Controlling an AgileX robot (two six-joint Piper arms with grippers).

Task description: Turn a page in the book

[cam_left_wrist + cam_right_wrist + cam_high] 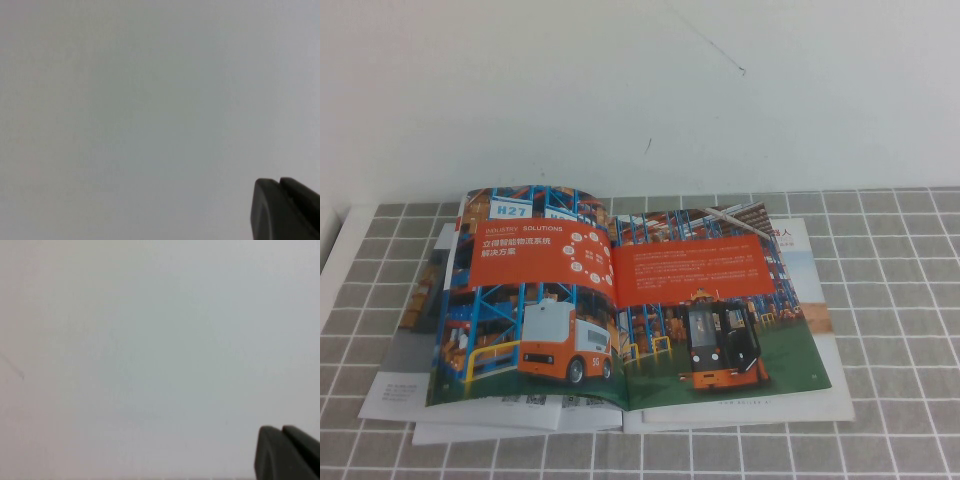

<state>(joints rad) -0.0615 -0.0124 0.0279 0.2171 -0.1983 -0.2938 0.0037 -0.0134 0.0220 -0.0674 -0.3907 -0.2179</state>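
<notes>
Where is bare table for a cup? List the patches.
Bare tiles right of the book, to the table edge, and a front strip. Centre and left are crowded with booklets. Left claw and right claw are outside the high view.

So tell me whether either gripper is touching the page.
Apart. High view shows the page with no arm near; left gripper and right gripper face only blank wall.
</notes>
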